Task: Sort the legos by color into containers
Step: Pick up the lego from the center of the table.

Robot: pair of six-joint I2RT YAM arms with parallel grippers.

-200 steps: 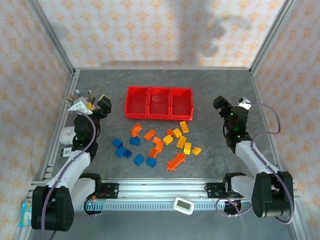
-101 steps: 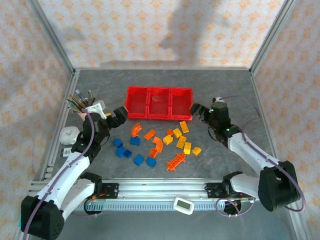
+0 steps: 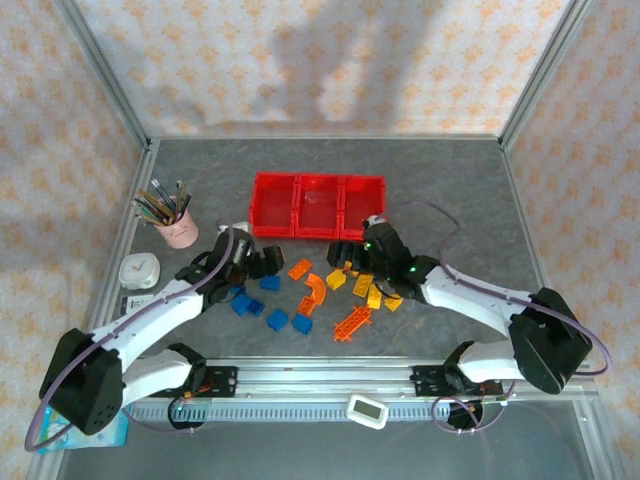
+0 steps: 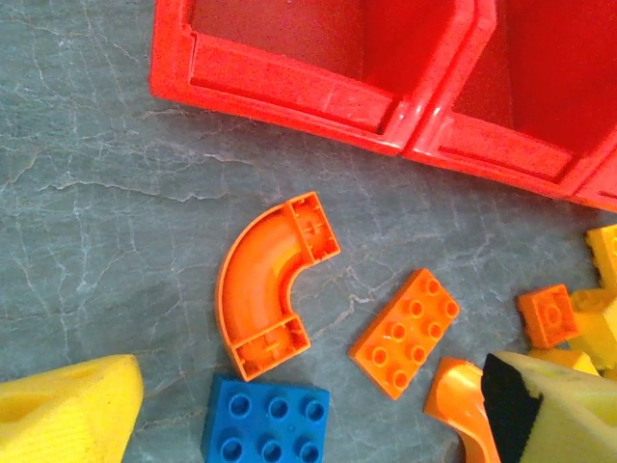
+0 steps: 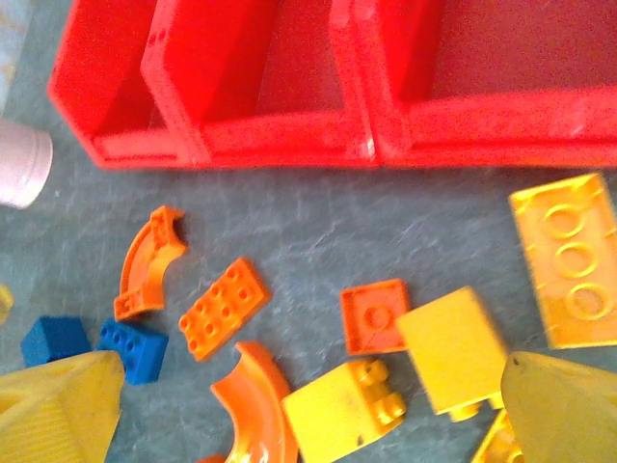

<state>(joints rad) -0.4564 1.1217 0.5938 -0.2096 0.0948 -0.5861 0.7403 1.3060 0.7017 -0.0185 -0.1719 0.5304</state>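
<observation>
Just beyond the left fingers (image 4: 63,415) lies a curved lego (image 4: 260,285).

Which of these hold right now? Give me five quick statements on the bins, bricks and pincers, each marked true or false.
1. The three red bins hold no bricks. True.
2. The curved orange brick lies inside the left bin. False: it lies on the table, in front of the bins.
3. The left pincer and the right pincer both stand open, gripping nothing. True.
4. From above, the blue bricks lie right of the yellow bricks. False: blue sits left, yellow right, orange between.
5. The pink pencil cup stands right of the bins. False: it stands to their left.
</observation>
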